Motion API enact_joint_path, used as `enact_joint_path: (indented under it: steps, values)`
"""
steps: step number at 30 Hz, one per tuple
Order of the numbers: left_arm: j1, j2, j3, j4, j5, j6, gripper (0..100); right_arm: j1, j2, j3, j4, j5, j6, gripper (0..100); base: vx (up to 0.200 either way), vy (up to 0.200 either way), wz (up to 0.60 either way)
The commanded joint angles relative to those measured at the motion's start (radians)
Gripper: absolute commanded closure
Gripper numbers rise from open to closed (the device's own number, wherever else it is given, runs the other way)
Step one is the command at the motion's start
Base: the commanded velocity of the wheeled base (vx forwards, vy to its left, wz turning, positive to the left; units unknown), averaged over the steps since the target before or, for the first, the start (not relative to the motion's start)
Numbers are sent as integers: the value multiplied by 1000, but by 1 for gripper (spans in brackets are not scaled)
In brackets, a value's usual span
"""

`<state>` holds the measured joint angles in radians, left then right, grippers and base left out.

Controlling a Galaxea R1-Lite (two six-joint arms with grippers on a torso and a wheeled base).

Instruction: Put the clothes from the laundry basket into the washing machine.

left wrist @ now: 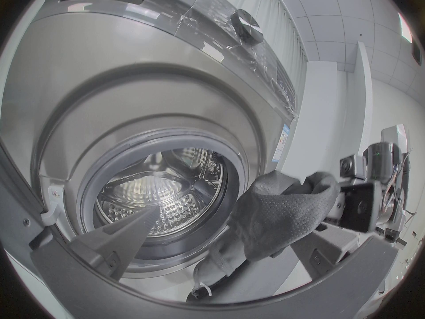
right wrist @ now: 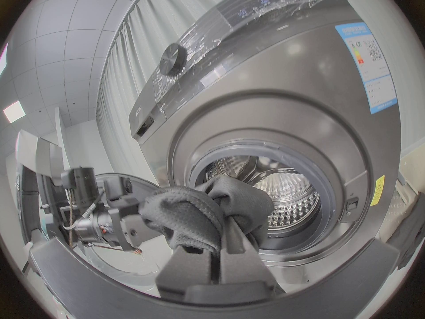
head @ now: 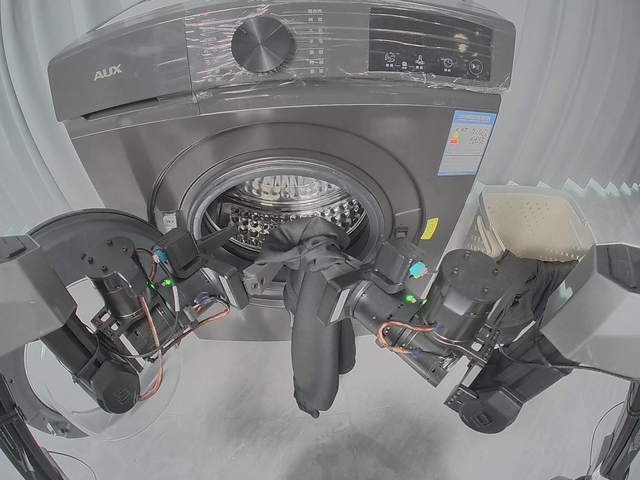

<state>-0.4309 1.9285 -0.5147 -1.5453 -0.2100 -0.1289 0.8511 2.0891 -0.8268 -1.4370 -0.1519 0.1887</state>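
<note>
— Nearest us, our right gripper [right wrist: 221, 231] is pinched tight on the dark garment [head: 317, 341], whose long tail hangs toward six o'clock.
— And the drum [head: 293, 201]?
— Dead ahead at twelve, mouth open. Our left gripper [head: 257, 248], fingers spread, sits at nine. We judge the tail must clear the rim. The laundry basket [head: 533, 221] stands at three, over grey floor [head: 220, 421], with the curtain [head: 587, 68] behind.

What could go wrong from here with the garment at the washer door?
1. The right gripper pinches the dark garment at the mouth of the drum, but most of it hangs outside. If released now, it may slide to the floor.
2. The open left gripper sits right beside the cloth and could snag it.
</note>
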Motion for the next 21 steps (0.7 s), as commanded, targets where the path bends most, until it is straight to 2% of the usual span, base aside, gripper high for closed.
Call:
enact_joint_path:
  steps: [1, 10, 21]
  values:
    - [20, 33, 2, -1, -2, 0, 0, -6, -54, 17, 0, 0, 0, 100, 0, 0, 0]
    - [50, 95, 28, -1, -12, 3, 0, -4, -78, 17, -2, 0, 8, 100, 0, 0, 0]
    - [50, 184, 61, -1, -14, 12, 0, 9, -132, 20, 0, 0, 15, 100, 0, 0, 0]
